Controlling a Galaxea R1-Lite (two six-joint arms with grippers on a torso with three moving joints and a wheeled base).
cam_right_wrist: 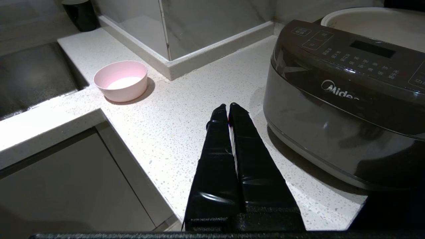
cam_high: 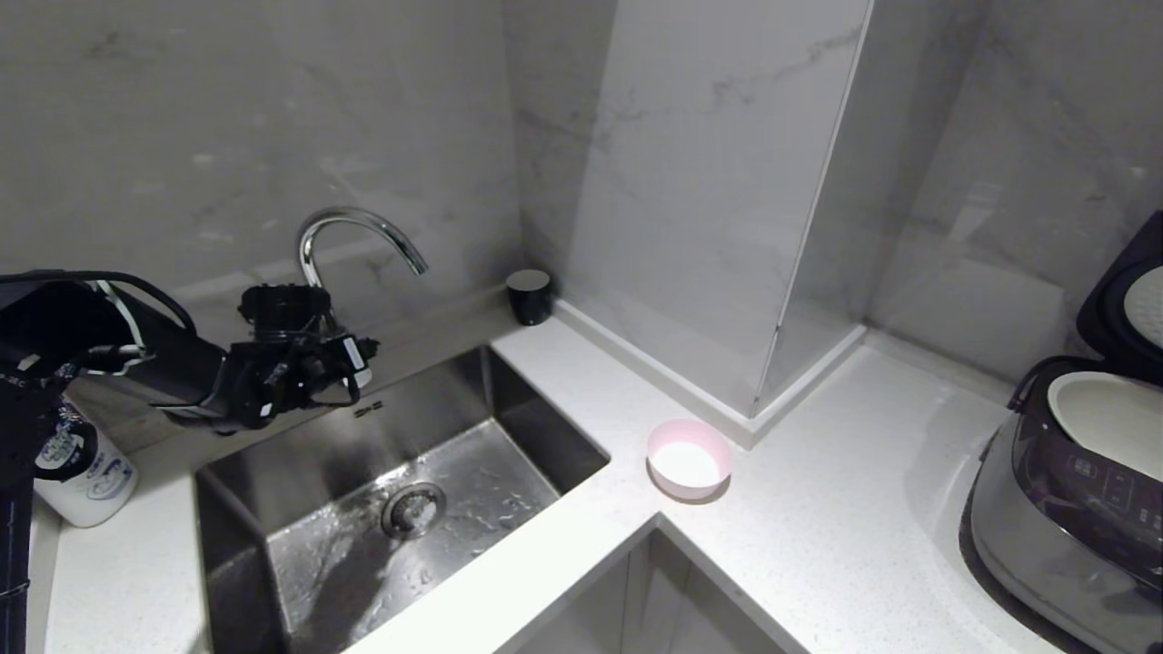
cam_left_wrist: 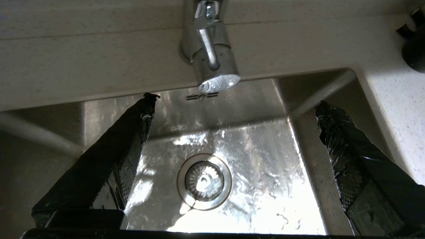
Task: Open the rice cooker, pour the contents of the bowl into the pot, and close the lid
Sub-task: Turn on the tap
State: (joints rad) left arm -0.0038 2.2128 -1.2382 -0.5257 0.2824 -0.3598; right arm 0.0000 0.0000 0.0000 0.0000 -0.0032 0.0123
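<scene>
The left hand [cam_left_wrist: 232,103] hung released above the rectangular stainless-steel sink [cam_high: 509,400], its two black taped fingers [cam_left_wrist: 109,146] spread wide with nothing between them. Through the gap showed the wet basin floor and the round metal drain strainer [cam_left_wrist: 204,182]; the curved chrome tap [cam_high: 350,232] stood just beyond the fingertips, at the sink's back edge. In the head view that hand sat over the sink's back left corner, apart from the tap's spout. A white bottle with a dark printed label [cam_high: 86,477] stood on the bench to the left of the sink, partly behind the arm.

The right hand [cam_right_wrist: 229,108] was clenched, its black fingers pressed together and holding nothing, over an open stretch of the white speckled stone bench [cam_right_wrist: 172,122]. On one side of it, well apart, the small pale pink round bowl [cam_right_wrist: 121,81] stood on the bench near the sink's corner and just before the marble pillar's base, with whitish contents [cam_right_wrist: 124,83] lying low inside. On the other side, near the fingers, stood the dark grey-brown rounded rice cooker [cam_right_wrist: 335,126], its hinged lid [cam_high: 1131,300] raised and the cream-white round inner pot [cam_high: 1108,422] exposed. A small black cylindrical cup [cam_high: 530,295] stood in the back corner by the wall. Bare bench lay between bowl and cooker, and its front edge cut inward below the bowl.
</scene>
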